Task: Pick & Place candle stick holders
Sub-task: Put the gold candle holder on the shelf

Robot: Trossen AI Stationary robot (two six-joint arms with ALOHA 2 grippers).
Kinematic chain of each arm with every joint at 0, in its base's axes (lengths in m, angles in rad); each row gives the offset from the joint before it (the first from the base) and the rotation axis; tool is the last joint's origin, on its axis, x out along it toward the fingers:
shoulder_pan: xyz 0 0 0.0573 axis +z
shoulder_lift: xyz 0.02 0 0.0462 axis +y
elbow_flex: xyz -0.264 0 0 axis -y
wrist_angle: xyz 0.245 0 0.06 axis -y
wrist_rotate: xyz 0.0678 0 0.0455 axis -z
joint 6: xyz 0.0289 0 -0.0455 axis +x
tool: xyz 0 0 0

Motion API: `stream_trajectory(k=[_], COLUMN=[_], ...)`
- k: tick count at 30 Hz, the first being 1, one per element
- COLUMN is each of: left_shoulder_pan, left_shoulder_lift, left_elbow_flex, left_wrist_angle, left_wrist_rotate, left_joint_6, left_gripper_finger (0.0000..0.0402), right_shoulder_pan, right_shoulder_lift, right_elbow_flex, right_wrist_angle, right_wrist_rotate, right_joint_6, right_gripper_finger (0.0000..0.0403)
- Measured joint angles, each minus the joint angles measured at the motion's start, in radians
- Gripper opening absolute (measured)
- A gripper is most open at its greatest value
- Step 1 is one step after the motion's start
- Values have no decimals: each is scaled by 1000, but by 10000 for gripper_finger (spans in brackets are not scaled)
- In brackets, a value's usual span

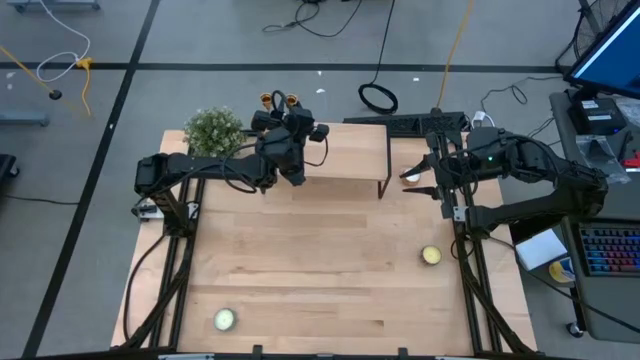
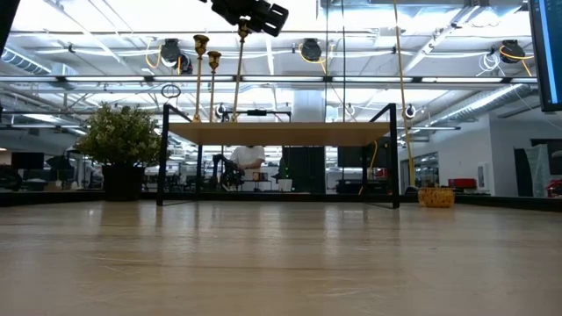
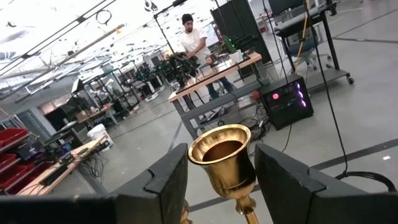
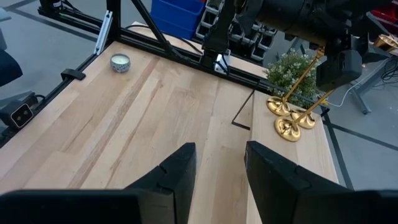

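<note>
The left hand (image 3: 217,180) has its open fingers either side of one candle stick holder's top cup, above a raised shelf (image 1: 350,160). Lift it straight; its base sits touching two neighbours (image 4: 283,118) below the hand. Farther off, the right hand (image 4: 219,165) waits, fingers apart.

Robotics lab or open industrial workshop. Pale wood table (image 1: 300,270) on black metal framing, flanked by two dark arms. Grey floor with taped lines and loose cables (image 1: 378,97) beyond the far edge. Keyboard (image 1: 610,250) and blue monitor (image 1: 610,50) at right. Exposed ceiling trusses with strip lights (image 2: 351,39). Far off, workbenches (image 3: 211,78) crowded with gear, red bins (image 3: 15,155), a person (image 3: 194,43) standing at a bench.
</note>
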Motion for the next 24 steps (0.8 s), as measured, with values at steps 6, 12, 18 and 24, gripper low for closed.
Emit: stream_trajectory(k=[6,12,18,24], left_shoulder_pan=[0,0,0,0], left_shoulder_lift=[0,0,0,0], left_elbow_flex=[0,0,0,0], left_wrist_angle=[0,0,0,0], left_wrist_rotate=[0,0,-4,-53], left_joint_6=[4,9,10,12], left_gripper_finger=[184,185,195,243], right_shoulder_pan=[0,0,0,0], right_shoulder_lift=[0,0,0,0], right_elbow_flex=[0,0,0,0], right_wrist_angle=[0,0,0,0], right_wrist_rotate=[0,0,0,0], right_joint_6=[1,1,1,1], right_gripper_finger=[130,130,130,130])
